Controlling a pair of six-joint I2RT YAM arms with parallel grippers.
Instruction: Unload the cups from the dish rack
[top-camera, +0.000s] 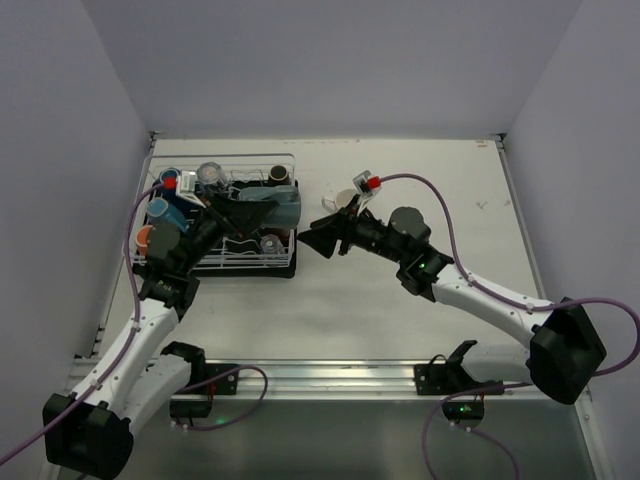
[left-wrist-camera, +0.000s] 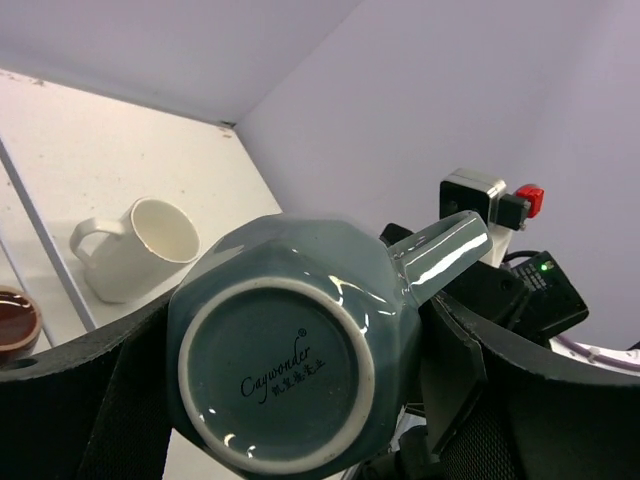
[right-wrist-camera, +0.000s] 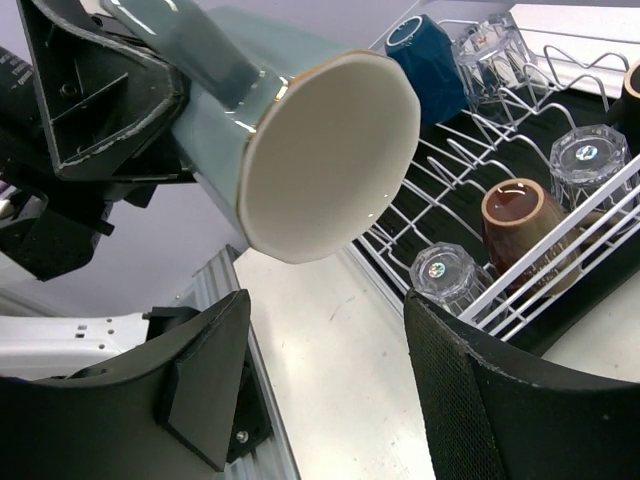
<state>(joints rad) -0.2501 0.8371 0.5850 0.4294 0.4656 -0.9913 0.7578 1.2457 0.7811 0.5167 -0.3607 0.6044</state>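
My left gripper (top-camera: 262, 206) is shut on a grey-blue mug (top-camera: 284, 206) and holds it on its side above the right end of the white wire dish rack (top-camera: 250, 262). The left wrist view shows the mug's base (left-wrist-camera: 275, 375) between my fingers. My right gripper (top-camera: 318, 240) is open and empty just right of the rack, facing the mug's cream mouth (right-wrist-camera: 325, 150); its jaws (right-wrist-camera: 330, 370) stand wide apart below it. The rack (right-wrist-camera: 560, 60) holds a dark blue mug (right-wrist-camera: 425, 55), clear tumblers (right-wrist-camera: 445, 272) and a brown cup (right-wrist-camera: 520, 225).
A cream mug (top-camera: 345, 200) stands on the table right of the rack, also in the left wrist view (left-wrist-camera: 140, 245), with a brown cup (left-wrist-camera: 15, 320) near it. A dark cup (top-camera: 405, 222) sits at the back of the rack. White walls enclose the table.
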